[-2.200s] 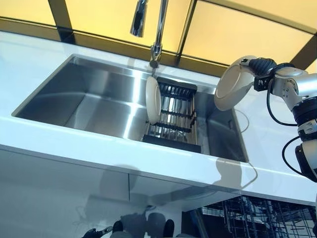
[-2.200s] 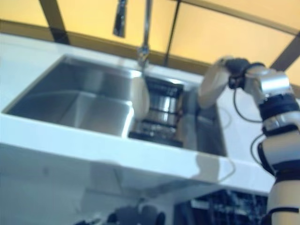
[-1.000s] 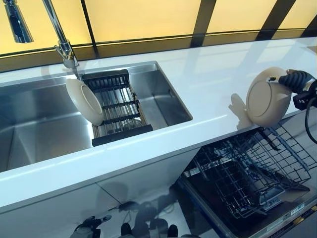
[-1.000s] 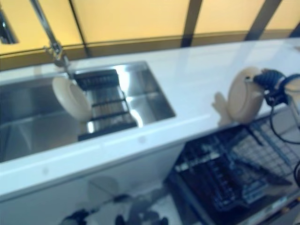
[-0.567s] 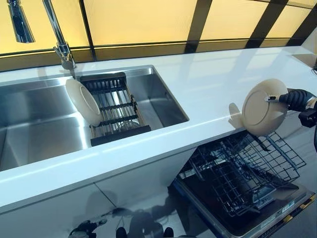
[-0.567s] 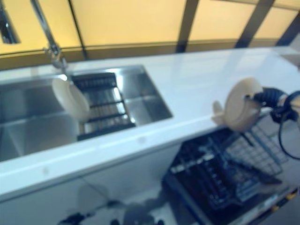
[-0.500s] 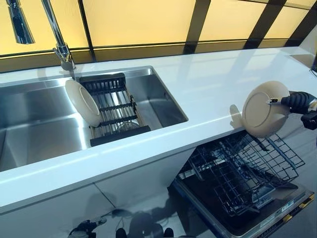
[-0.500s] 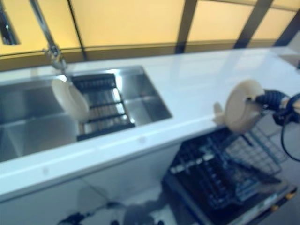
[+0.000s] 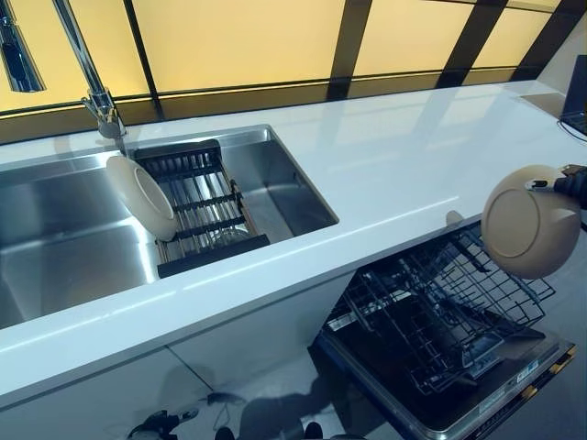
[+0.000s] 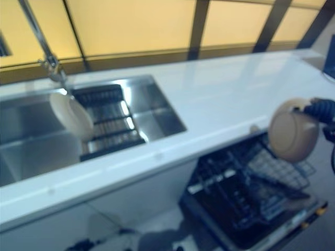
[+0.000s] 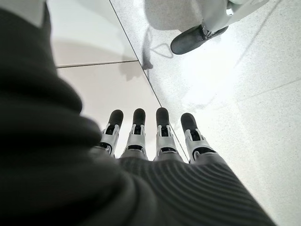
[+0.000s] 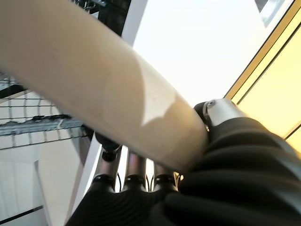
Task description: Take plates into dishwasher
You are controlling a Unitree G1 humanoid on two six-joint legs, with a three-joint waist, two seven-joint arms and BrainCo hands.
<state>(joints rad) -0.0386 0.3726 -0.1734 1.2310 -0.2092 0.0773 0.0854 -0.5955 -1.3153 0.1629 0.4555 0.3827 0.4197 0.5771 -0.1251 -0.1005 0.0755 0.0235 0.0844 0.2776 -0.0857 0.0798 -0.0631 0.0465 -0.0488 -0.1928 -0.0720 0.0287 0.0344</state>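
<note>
- Left eye view is showing the cream plate (image 9: 529,223) being held up on edge in the air, out past the front edge of the white countertop (image 9: 394,156) and above the pulled-out wire dishwasher rack (image 9: 440,307), touching neither.
- The right hand (image 9: 575,185) is gripping that plate at its upper rim; in the right wrist view the thumb (image 12: 221,109) is sitting over the rim while the fingers (image 12: 135,165) are pressing against the other face, so the hand is clamping the plate.
- The rack is sitting on the open dishwasher door (image 9: 459,403), below the counter's front edge; what is lying in it is too unclear to tell.
- A second plate (image 9: 140,196) is standing tilted on edge in the dark slatted drying rack (image 9: 197,206) inside the steel sink (image 9: 64,243), well apart from the held one.
- The tap (image 9: 83,64) is rising behind the sink, by the amber window panels (image 9: 238,41).
- The left hand (image 11: 150,136) is hanging low over the pale floor (image 11: 244,84), its fingers straight and relaxed, grasping nothing.
</note>
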